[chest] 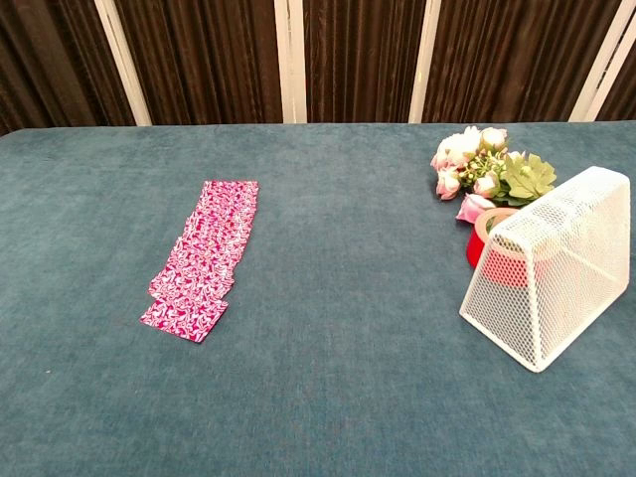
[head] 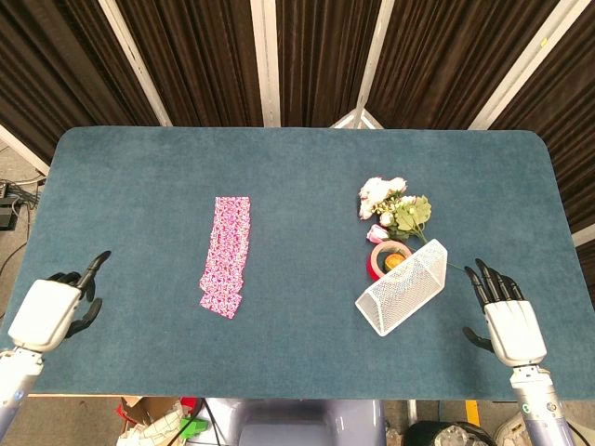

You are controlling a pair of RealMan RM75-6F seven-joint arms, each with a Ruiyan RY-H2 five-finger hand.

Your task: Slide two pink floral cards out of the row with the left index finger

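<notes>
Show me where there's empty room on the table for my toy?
The wide patch between the pink floral cards and the white mesh basket is bare, as is the far strip by the curtains. It's crowded around the flowers, red tape roll and basket.

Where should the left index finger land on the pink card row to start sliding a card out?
Press down on the near-end card of the row: it lies askew at the end, likely easiest to slide free. Bring the left hand in from the left; a flat card offers no edge to pinch.
</notes>
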